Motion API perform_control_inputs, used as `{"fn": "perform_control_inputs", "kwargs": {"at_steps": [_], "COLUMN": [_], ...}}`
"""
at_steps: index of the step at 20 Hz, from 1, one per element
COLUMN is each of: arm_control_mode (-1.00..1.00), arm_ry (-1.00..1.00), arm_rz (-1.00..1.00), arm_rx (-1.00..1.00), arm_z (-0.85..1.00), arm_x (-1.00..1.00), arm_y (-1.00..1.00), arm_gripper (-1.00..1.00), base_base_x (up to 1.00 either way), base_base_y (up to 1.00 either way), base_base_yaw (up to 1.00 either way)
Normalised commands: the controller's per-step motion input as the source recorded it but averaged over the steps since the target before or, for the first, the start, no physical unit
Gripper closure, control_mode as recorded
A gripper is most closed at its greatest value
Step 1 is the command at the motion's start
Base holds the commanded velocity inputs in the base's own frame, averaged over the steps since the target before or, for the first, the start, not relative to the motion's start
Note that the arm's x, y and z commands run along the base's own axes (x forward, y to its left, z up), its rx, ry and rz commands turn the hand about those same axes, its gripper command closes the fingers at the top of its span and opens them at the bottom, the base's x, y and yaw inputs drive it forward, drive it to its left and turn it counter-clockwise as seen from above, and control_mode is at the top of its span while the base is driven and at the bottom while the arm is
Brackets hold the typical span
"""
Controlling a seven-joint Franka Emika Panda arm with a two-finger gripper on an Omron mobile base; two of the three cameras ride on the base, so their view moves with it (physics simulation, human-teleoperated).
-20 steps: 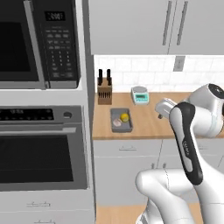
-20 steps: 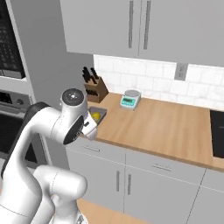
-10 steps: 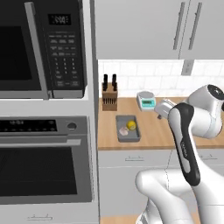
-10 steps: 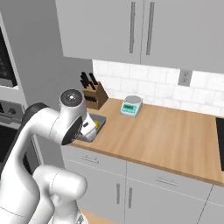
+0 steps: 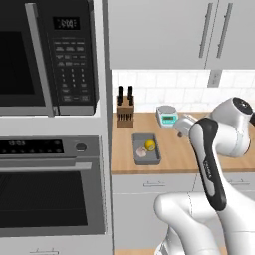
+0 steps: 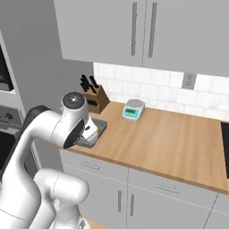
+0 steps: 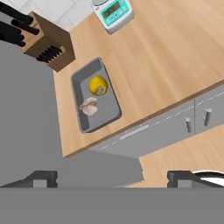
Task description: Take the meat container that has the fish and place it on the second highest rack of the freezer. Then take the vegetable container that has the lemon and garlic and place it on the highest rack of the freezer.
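The vegetable container [image 5: 146, 149] is a grey tray near the left front of the wooden counter. It holds the yellow lemon [image 5: 150, 145] and the pale garlic [image 5: 142, 153]. From the hand view I look down on the container [image 7: 109, 114], the lemon [image 7: 98, 85] and the garlic [image 7: 89, 106]. My gripper [image 7: 113, 177] is open and empty, well above the counter's front edge and apart from the tray. In the right base view my arm covers most of the tray [image 6: 99, 126]. The meat container with the fish and the freezer are out of view.
A knife block [image 5: 124, 112] stands behind the tray against the tall column with the microwave [image 5: 50, 55] and oven [image 5: 50, 199]. A kitchen scale [image 5: 167, 115] sits at the back wall. Wall cabinets [image 6: 134, 31] hang overhead, and drawers [image 7: 131, 131] lie under the counter.
The whole scene has shifted a little right and down in the left base view, so the base has moved. My gripper has stayed open and empty.
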Motion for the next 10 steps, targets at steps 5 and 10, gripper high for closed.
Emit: {"fn": "perform_control_inputs", "kwargs": {"at_steps": [5, 10], "arm_control_mode": [-1.0, -1.0], "arm_ry": [0.0, 0.03], "arm_rz": [-0.09, -0.21], "arm_rx": [0.0, 0.0], "arm_z": [-0.41, -0.52], "arm_x": [0.0, 0.01], "arm_y": [0.27, 0.29], "arm_gripper": [-1.0, -1.0], "base_base_x": [0.0, 0.0], "base_base_y": [0.0, 0.0], "base_base_yaw": [0.0, 0.0]}}
